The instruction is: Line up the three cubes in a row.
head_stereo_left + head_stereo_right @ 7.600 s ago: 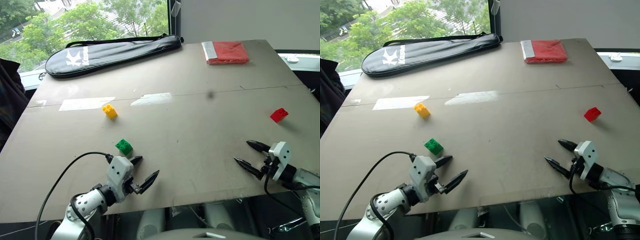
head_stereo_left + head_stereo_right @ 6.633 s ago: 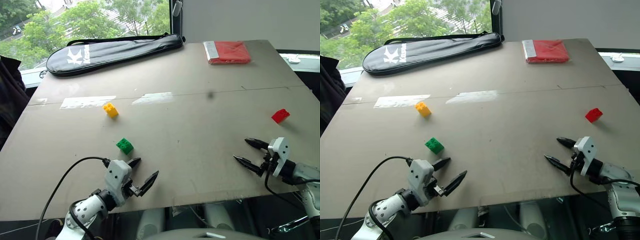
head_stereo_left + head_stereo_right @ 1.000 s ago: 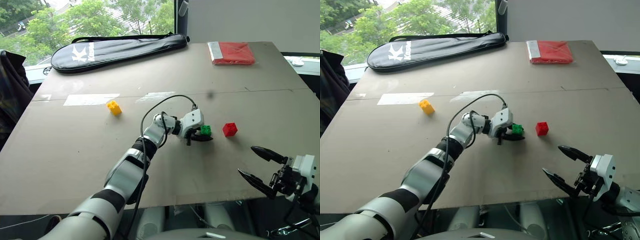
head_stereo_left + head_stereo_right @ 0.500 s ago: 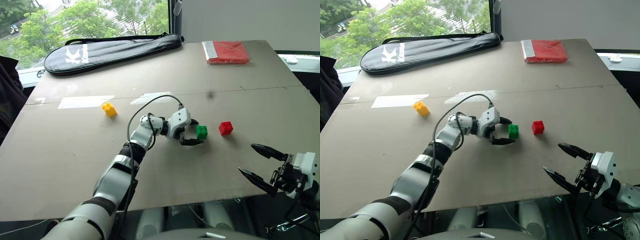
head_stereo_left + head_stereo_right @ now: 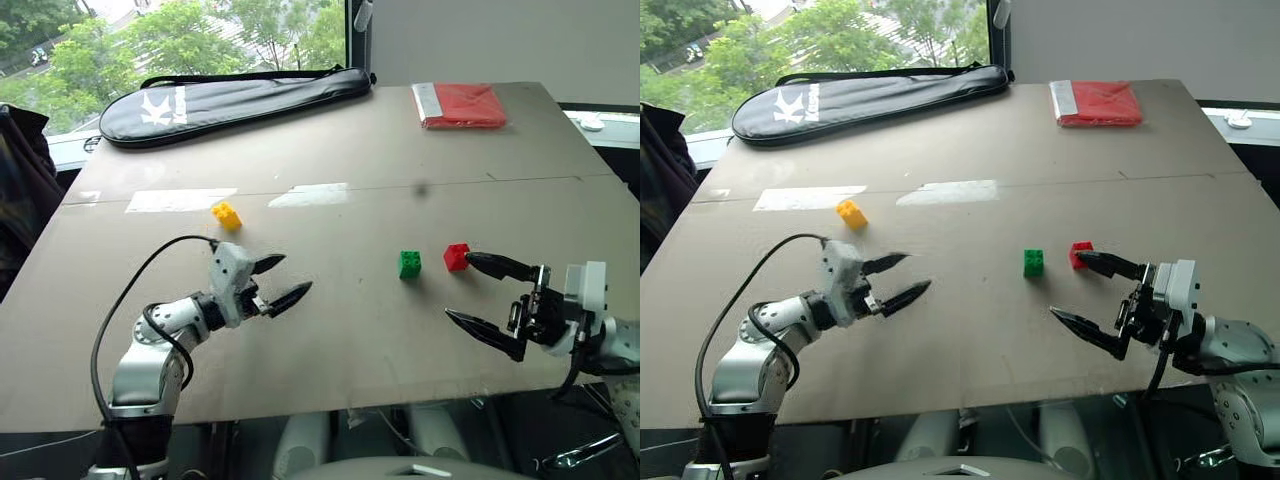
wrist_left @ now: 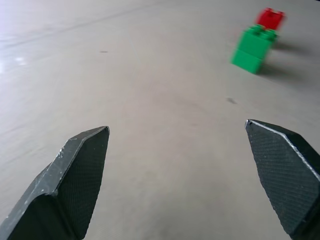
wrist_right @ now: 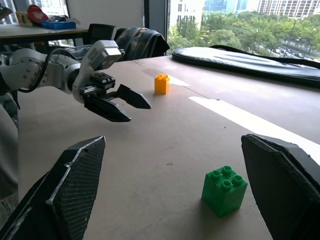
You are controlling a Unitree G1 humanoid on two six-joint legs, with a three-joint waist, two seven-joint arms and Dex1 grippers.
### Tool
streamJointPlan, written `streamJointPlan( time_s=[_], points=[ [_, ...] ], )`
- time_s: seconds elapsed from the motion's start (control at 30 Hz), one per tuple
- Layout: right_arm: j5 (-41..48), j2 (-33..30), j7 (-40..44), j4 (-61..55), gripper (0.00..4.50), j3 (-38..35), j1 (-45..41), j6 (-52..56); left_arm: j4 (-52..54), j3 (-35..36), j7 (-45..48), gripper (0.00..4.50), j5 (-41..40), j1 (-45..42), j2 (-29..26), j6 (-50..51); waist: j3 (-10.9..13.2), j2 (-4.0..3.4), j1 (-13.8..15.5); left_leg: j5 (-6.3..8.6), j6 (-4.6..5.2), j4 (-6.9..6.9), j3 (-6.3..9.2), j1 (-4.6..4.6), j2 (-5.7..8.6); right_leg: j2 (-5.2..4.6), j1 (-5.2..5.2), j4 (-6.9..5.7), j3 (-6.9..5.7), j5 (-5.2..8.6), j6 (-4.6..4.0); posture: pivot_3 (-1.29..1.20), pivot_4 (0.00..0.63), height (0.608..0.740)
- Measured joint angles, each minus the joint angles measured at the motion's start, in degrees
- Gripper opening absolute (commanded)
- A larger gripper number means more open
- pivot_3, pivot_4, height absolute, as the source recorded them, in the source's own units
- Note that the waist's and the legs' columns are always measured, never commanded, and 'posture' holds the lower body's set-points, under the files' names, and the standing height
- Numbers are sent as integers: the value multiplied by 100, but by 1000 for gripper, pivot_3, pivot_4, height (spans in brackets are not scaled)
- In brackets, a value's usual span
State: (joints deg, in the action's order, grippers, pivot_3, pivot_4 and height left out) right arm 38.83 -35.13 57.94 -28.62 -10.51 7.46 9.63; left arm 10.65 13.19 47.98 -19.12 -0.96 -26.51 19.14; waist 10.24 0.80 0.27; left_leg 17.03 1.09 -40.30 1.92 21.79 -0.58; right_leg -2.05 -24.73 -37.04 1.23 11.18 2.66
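Left gripper (image 5: 278,280): jaws wide, empty, hovering over the bare table (image 5: 330,330) near its left front. Right gripper (image 5: 490,298): jaws wide, empty, at the right front, upper fingertip just beside the red cube (image 5: 457,257). Green cube (image 5: 409,264): just left of the red one, apart from it, studs up. Yellow cube (image 5: 226,215): well apart to the left, beyond the left gripper. Black racket bag (image 5: 230,92): far left edge. Flat red packet (image 5: 460,104): far right corner.
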Motion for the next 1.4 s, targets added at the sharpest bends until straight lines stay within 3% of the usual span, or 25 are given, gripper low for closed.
streamJointPlan(
  time_s=[0.13, 0.3, 0.53, 0.83, 1.03, 1.17, 1.4],
  points=[
    [48, 11, 38, 109, 4500, 226, -404, 132, -466, 542, -1442, 4454, 555, -45, 203, -484, -1, 1, 55, 0, 0, 1, -7, 4, 10, 7, 0, -2, -19, -1, -1, 0, 150, 701],
    [52, 12, 137, 323, 4500, 378, -732, 166, -1075, 512, -2628, 4454, 1123, -600, 434, -597, -1, 3, 67, 0, -1, 0, -7, 12, 20, 0, 1, 1, -22, -12, 11, 0, 150, 701],
    [52, 57, 117, 371, 4500, 484, -889, 233, -2112, 130, -3326, 4454, 1514, -1471, 612, -872, -4, 7, 35, 0, -1, 3, -6, 10, 19, 5, -1, 0, -27, -28, -1, 0, 150, 701],
    [47, 77, -30, 303, 4500, 498, -774, 256, -4644, -27, -2147, 4454, 1436, -2701, -393, -2141, -4, 7, 28, 0, -1, 3, -9, 9, 19, 6, -1, -2, -29, -26, 1, 0, 150, 701],
    [14, 109, -163, 144, 4500, 500, -639, 250, -6592, -182, 27, 4454, 1199, -3675, -745, -2975, -4, 9, 45, 0, -1, 3, -10, 17, 23, 3, -1, 4, -31, -29, -3, 0, 150, 701],
    [14, 111, -211, 60, 4500, 497, -577, 251, -7222, -265, 733, 4454, 1222, -4035, -863, -3118, -3, 11, 38, 0, -1, 3, -9, 18, 23, 4, -2, 8, -32, -29, -1, 0, 150, 701],
    [15, 100, -233, -17, 4500, 441, -383, 250, -7942, -420, 1376, 1450, 1353, -4474, -1069, -3231, -4, 12, 38, 0, -1, 3, -10, 17, 22, 4, -2, 6, -30, -18, 17, 0, 150, 701]
  ],
)
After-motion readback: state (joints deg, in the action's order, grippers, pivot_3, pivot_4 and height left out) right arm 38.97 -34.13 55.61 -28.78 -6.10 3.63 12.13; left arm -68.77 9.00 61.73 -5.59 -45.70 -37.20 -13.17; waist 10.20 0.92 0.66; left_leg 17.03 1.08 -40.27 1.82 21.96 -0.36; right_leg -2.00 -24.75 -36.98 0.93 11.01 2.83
